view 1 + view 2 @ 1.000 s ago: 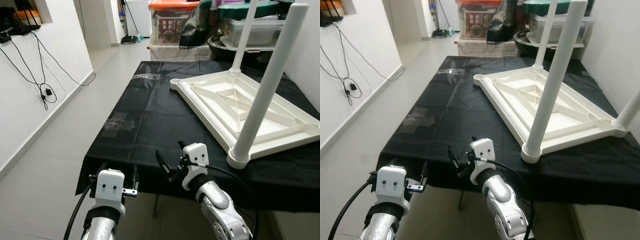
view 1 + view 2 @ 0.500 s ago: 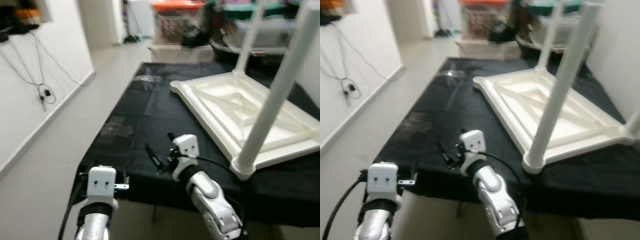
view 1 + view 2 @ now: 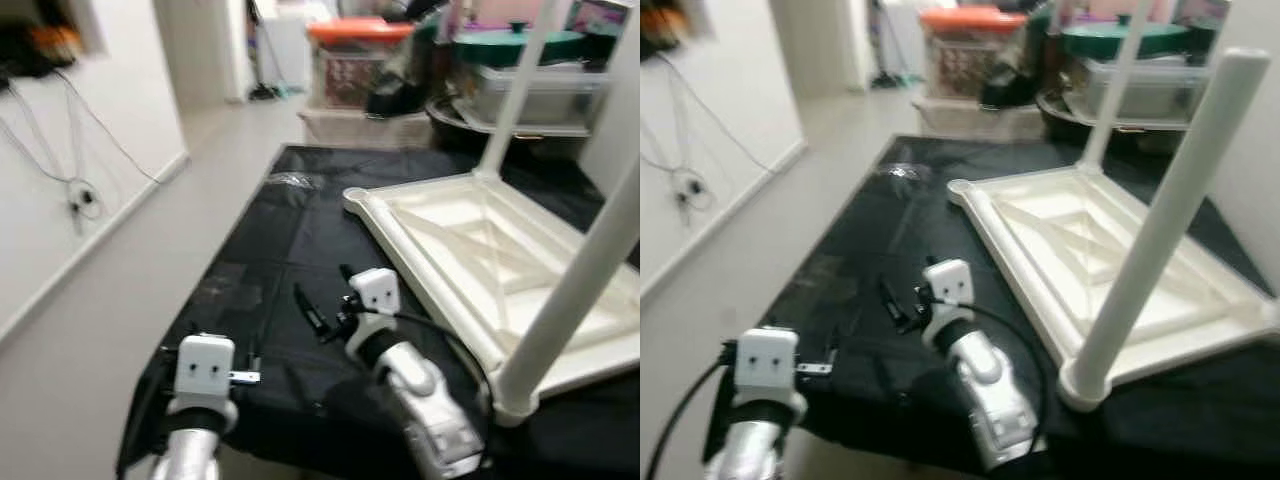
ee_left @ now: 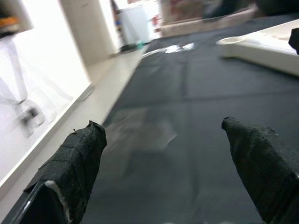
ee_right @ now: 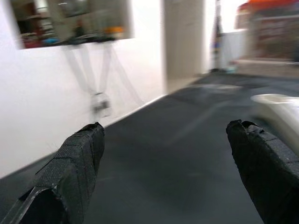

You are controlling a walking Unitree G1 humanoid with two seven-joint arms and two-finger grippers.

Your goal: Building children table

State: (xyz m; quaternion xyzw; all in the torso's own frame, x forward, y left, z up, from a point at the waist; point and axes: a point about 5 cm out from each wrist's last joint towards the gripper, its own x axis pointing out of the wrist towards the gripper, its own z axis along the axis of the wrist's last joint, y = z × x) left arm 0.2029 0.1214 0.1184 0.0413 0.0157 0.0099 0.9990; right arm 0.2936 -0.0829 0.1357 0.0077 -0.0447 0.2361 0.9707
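Lying upside down on the right half of a black-covered table (image 3: 270, 240), a white plastic children's table (image 3: 470, 260) is seen with two white legs (image 3: 575, 290) fitted and standing upward. The right gripper (image 3: 322, 315) is held over the black cover just left of the white top's near edge, its fingers (image 5: 77, 161) spread wide and empty. The left gripper (image 4: 163, 163) is held at the near left edge of the black cover, fingers likewise wide apart, gripping nothing. Storage boxes (image 3: 350, 60) are stacked beyond the far end.
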